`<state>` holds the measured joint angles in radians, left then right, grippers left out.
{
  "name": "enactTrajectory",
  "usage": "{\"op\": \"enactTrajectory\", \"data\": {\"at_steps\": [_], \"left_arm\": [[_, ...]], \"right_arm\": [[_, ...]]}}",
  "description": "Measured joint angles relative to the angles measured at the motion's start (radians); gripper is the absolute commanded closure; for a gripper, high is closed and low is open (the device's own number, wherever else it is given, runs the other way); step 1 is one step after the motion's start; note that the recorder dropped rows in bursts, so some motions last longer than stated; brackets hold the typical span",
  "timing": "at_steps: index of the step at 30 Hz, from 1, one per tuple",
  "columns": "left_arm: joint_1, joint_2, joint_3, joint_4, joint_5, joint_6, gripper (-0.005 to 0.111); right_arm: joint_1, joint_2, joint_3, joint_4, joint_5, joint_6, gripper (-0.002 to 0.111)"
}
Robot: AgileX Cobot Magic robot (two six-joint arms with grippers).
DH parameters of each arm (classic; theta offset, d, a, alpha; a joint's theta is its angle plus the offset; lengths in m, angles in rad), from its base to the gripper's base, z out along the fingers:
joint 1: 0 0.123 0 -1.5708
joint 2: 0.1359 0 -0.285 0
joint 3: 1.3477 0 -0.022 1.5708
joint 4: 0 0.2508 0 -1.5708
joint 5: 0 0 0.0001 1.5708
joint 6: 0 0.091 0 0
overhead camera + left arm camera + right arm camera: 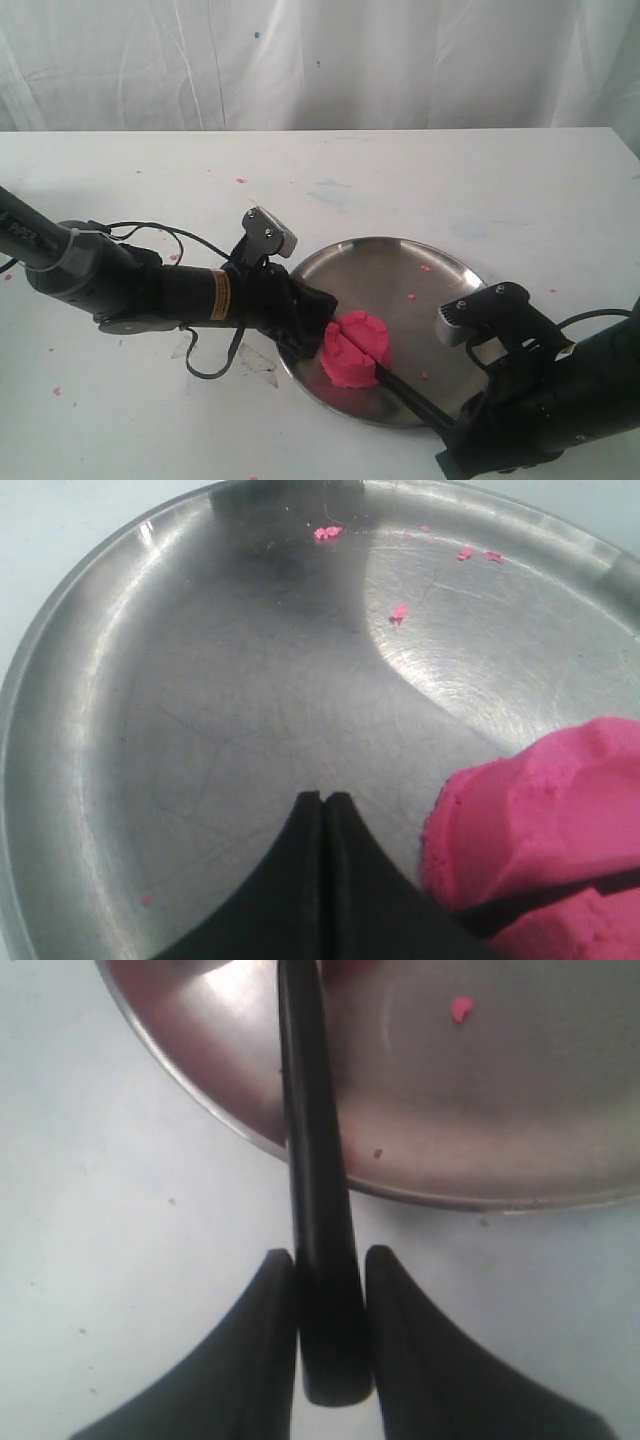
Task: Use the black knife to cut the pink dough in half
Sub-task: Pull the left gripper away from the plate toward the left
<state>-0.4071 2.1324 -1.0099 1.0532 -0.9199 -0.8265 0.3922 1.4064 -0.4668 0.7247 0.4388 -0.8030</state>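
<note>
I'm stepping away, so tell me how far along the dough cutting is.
Done: the right gripper is clamped on the black knife. In hand: its blade sits in the pink dough on the steel plate, with the shut left gripper beside it. Left: the dough is not yet in two separate halves.

From where I stand, a white table [450,170] takes up most of the view. Its matte top is scattered with tiny pink crumbs [240,180], and a faint bluish smear [330,190] sits near the table's far edge. Just behind that edge hangs a white cloth backdrop [320,60] in loose vertical folds, marked by a couple of small dark specks [256,35]. The light over the table is soft and even.
</note>
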Motion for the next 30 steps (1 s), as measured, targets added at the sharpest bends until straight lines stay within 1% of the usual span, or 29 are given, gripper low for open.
{"op": "enactTrajectory", "data": {"at_steps": [6, 18, 30], "left_arm": [[0.004, -0.005, 0.000, -0.002, -0.016, 0.012, 0.107], [0.004, -0.058, 0.010, 0.029, 0.030, 0.016, 0.107], [0.004, -0.153, 0.010, 0.035, 0.080, 0.042, 0.107]], "right_arm": [[0.000, 0.000, -0.001, -0.009, 0.000, 0.016, 0.108], [0.000, 0.000, -0.002, -0.009, -0.011, 0.033, 0.108], [0.000, 0.002, -0.002, -0.007, -0.020, 0.039, 0.108]]}}
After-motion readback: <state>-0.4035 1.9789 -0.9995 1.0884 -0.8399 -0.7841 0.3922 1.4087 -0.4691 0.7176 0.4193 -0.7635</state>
